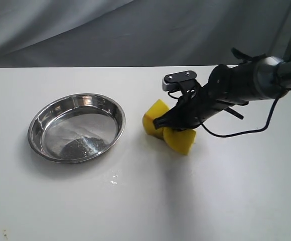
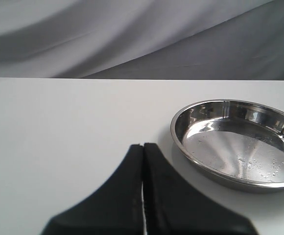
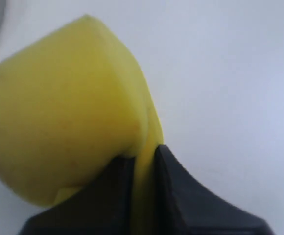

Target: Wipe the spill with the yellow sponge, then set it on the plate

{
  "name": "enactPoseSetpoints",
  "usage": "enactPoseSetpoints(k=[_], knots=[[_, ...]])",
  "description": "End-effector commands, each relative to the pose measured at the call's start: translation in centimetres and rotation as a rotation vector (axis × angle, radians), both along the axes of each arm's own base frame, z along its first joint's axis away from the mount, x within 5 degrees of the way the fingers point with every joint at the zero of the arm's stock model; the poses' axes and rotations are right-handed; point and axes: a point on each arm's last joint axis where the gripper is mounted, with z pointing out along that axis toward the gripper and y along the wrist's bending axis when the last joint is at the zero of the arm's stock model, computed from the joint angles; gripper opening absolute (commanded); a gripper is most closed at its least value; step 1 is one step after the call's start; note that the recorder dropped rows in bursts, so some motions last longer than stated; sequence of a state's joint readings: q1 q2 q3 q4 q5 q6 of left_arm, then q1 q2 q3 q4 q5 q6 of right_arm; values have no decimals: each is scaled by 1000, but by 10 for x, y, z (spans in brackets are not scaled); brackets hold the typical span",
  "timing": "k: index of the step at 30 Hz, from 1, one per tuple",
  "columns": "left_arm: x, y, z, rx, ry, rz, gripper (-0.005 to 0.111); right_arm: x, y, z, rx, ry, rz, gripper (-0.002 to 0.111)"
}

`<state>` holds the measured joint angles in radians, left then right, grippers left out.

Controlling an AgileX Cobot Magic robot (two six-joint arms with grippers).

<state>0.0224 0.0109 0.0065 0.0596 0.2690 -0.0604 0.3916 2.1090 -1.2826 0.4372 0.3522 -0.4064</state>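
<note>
The yellow sponge (image 1: pixel 179 140) is pinched across its middle by my right gripper (image 1: pixel 161 122), which is shut on it, so both ends bulge out. It is low over the white table, a little right of the plate (image 1: pixel 31 135), a shiny steel dish with nothing in it. In the right wrist view the sponge (image 3: pixel 68 107) fills the area ahead of the gripper (image 3: pixel 144 152). The spill shows only as a small faint wet patch (image 1: pixel 114 177) in front of the plate. My left gripper (image 2: pixel 143 146) is shut on nothing, with the plate (image 2: pixel 174 132) just beside it.
The white table (image 1: pixel 226 201) stretches all round, backed by a grey cloth (image 1: pixel 135 30). A tiny dark speck (image 1: pixel 5 233) lies near the front left corner. A black cable (image 1: pixel 236 133) hangs from the right arm.
</note>
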Motion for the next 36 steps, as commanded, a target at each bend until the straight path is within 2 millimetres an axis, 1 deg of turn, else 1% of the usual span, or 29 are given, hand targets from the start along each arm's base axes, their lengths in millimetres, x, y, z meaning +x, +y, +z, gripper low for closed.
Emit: enactPoseSetpoints(k=[1,3,5,8,10,13,14,16,17,19,21,23,25,27,28,30,32,34,36], knots=[[0,0,3,-6,-17,3,0,8,-30,-9,-30,23,-61,0],[0,0,3,-6,-17,3,0,9,-36,-9,-24,39,-78,0],[0,0,3,-6,-17,3,0,9,-37,-9,-17,50,-88,0],[0,0,3,-6,-17,3,0,9,-35,0,23,42,-120,0],[0,0,3,-6,-17,3,0,10,-34,11,70,29,-156,0],[0,0,3,-6,-17,3,0,11,-33,34,115,-28,-175,0],[0,0,3,-6,-17,3,0,11,-34,51,125,-85,-171,0],[0,0,3,-6,-17,3,0,11,-36,68,106,-167,-143,0],[0,0,3,-6,-17,3,0,12,-37,69,99,-179,-139,0],[0,0,3,-6,-17,3,0,13,-38,66,61,-193,-109,0],[0,0,3,-6,-17,3,0,16,-38,53,42,-178,-108,0],[0,0,3,-6,-17,3,0,19,-37,27,30,-132,-129,0],[0,0,3,-6,-17,3,0,19,-37,5,27,-68,-154,0],[0,0,3,-6,-17,3,0,15,-36,-10,24,10,-157,0],[0,0,3,-6,-17,3,0,13,-36,-14,20,37,-151,0],[0,0,3,-6,-17,3,0,8,-33,-14,26,82,-135,0],[0,0,3,-6,-17,3,0,5,-28,-9,51,99,-137,0],[0,0,3,-6,-17,3,0,3,-24,-2,90,106,-133,0],[0,0,3,-6,-17,3,0,2,-18,10,147,93,-111,0]])
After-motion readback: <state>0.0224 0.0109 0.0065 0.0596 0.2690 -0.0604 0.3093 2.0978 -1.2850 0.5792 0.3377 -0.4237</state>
